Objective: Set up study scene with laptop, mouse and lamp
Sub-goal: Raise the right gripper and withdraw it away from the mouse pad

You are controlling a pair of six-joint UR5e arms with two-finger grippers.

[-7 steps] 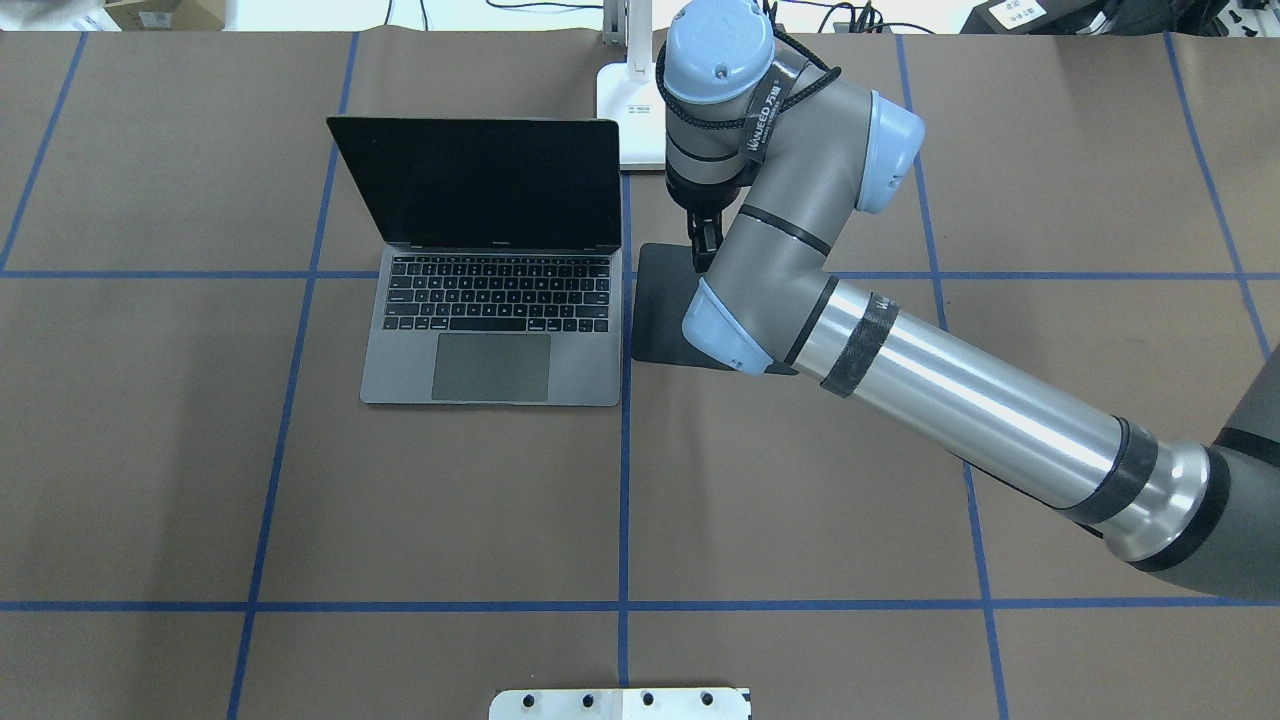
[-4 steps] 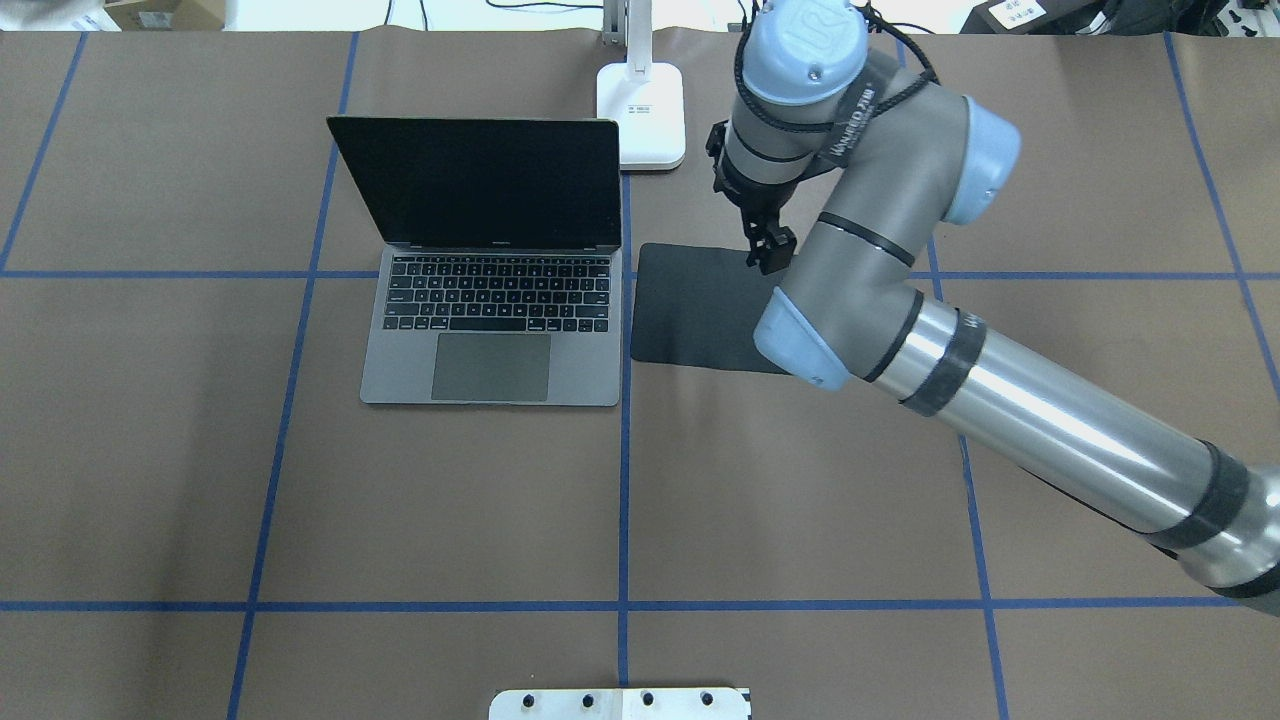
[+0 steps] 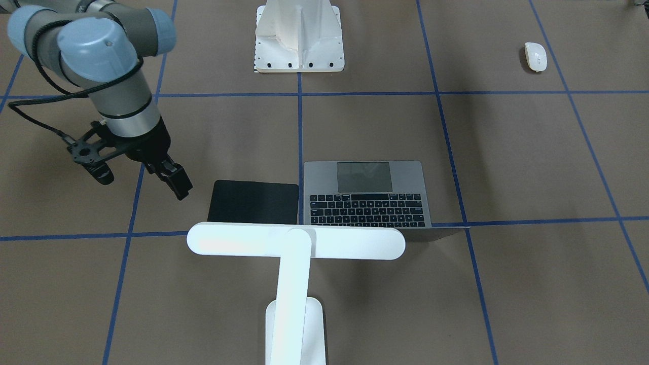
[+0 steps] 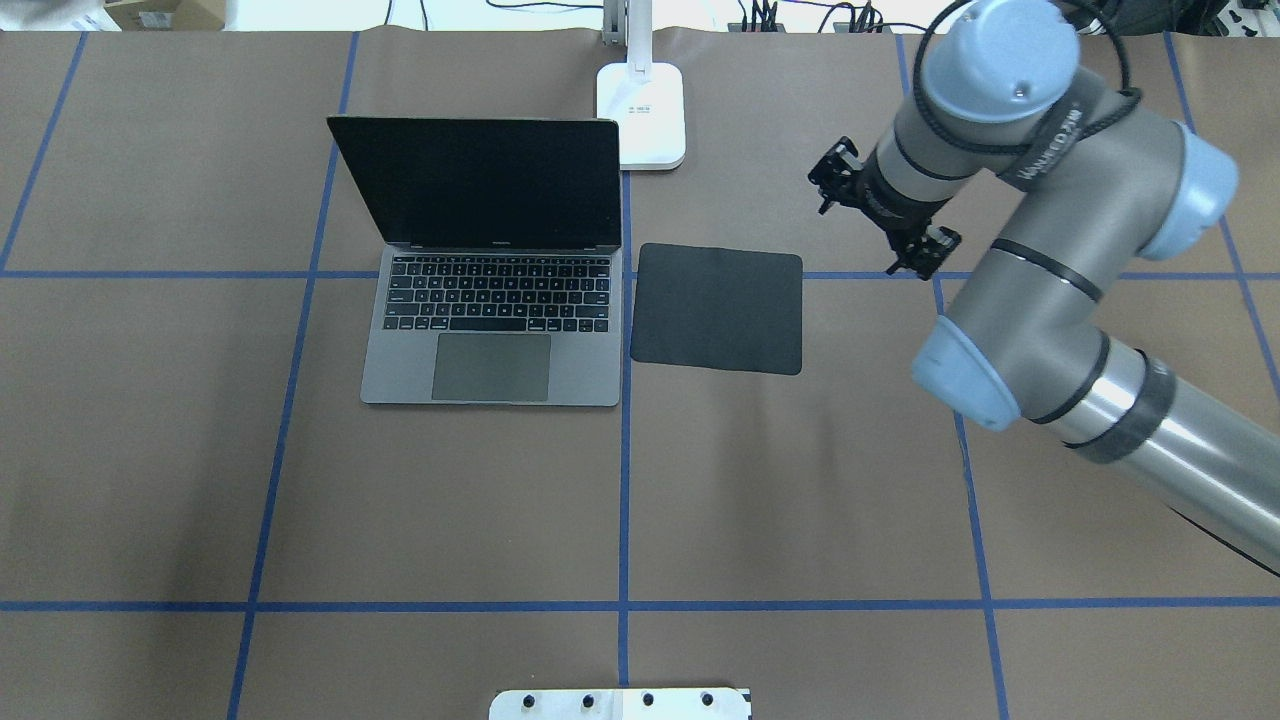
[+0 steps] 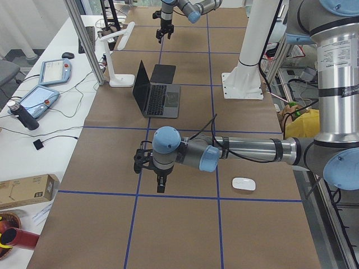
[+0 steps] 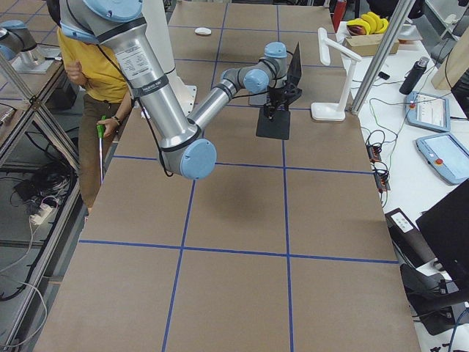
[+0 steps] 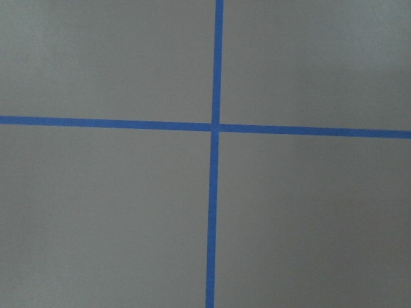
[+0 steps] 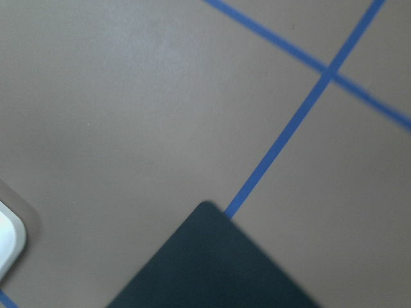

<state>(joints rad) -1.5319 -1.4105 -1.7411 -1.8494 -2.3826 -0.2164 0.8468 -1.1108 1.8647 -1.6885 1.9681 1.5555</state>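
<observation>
The laptop (image 4: 490, 340) stands open left of centre, screen dark; it also shows in the front view (image 3: 370, 195). The lamp (image 3: 296, 241) stands behind it, its base (image 4: 641, 115) at the table's far edge. The mouse (image 3: 536, 56) lies alone far out on my left side, also in the left view (image 5: 244, 183). My right gripper (image 3: 177, 185) hangs above bare table just right of a black pad (image 4: 717, 307), is wide open and holds nothing. My left gripper (image 5: 161, 188) hovers over a tape cross near the mouse; I cannot tell whether it is open.
A white bolted pedestal (image 3: 299, 35) stands at the table's near edge. Blue tape lines (image 7: 215, 125) grid the brown table cover. A person in yellow (image 6: 99, 81) stands beside the table's right side. Tablets and cables lie on the white bench (image 5: 42, 98) past the lamp.
My right arm has swung to the right, off the black pad, which now shows whole. Laptop, lamp and pad have not moved.
</observation>
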